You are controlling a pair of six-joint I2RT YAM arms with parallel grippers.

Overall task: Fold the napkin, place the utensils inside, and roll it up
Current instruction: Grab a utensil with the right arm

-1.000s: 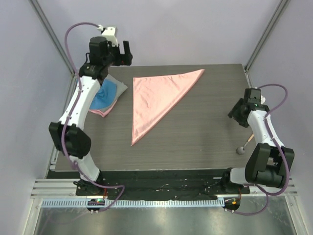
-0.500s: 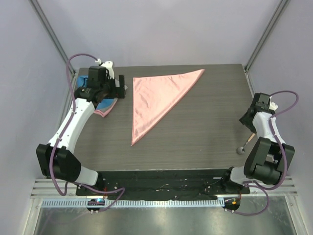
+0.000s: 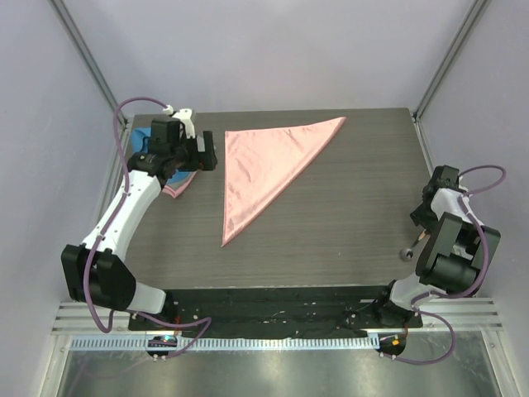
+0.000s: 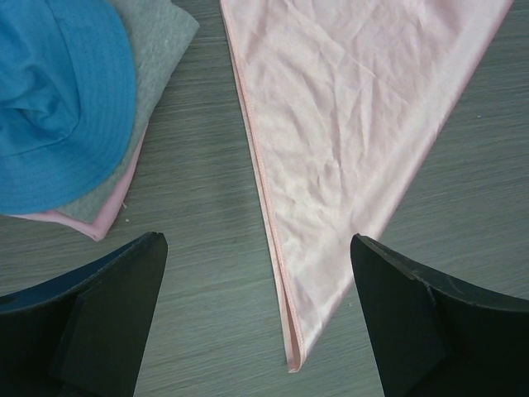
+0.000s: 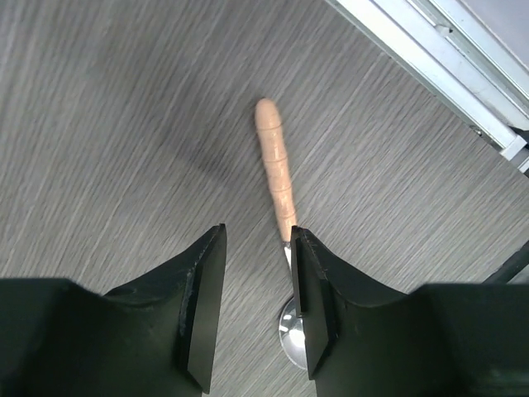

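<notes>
The salmon-pink napkin (image 3: 266, 161) lies flat on the dark table, folded into a long triangle with its tip toward the near side; in the left wrist view it (image 4: 347, 124) fills the upper right. My left gripper (image 3: 203, 154) hovers by the napkin's left edge, wide open and empty (image 4: 258, 241). The spoon (image 3: 411, 247) lies near the table's right edge, bowl toward me. My right gripper (image 3: 422, 217) is just above it, jaws narrowly open (image 5: 256, 236). The tan handle (image 5: 274, 157) runs under the right finger, which partly hides the silver bowl (image 5: 289, 335).
A pile with a blue cloth (image 3: 169, 163) on grey and pink cloths sits at the back left, under the left arm; it also shows in the left wrist view (image 4: 66, 107). A metal rail (image 5: 430, 50) runs along the table's right edge, close to the spoon.
My left gripper has come down from above the back edge to beside the napkin's left edge. My right gripper has moved right and nearer, over the spoon.
</notes>
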